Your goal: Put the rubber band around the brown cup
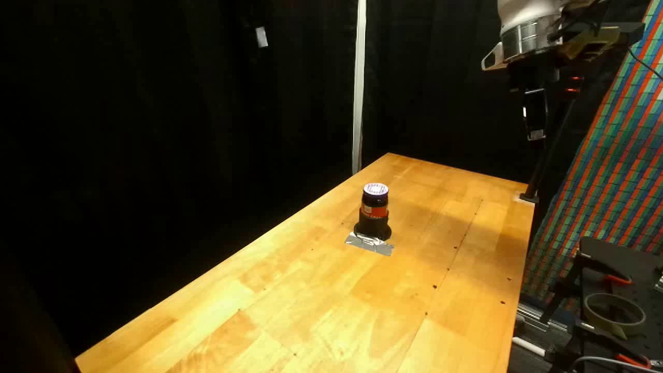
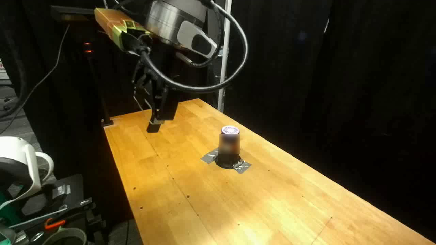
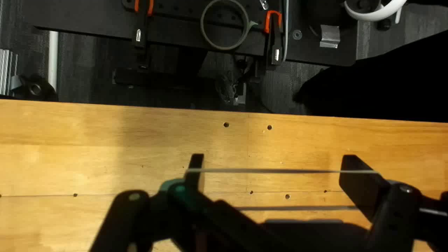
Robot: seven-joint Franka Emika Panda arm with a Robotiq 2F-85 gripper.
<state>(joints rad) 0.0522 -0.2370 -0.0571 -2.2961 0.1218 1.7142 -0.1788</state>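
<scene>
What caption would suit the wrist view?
Gripper holding a rubber band stretched between its open jaws, above the wooden table.

Much is dark here, but this looks like a lab. A robot arm point(image 2: 172, 23) hangs over a wooden table point(image 1: 311, 290) with little holes point(image 3: 226, 124), and black curtains point(image 1: 171, 129) hang behind. A dark board point(image 3: 175, 29) beside the table holds clamps point(image 3: 274, 49) and a roll of tape point(image 3: 224, 47).

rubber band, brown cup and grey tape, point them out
Rubber band point(image 3: 266, 170): wrist view, its upper stretched strand.
Brown cup point(image 1: 375, 211): in an exterior view, the orange-red stripe.
Grey tape point(image 1: 377, 247): in an exterior view, middle of the flat strip.
</scene>
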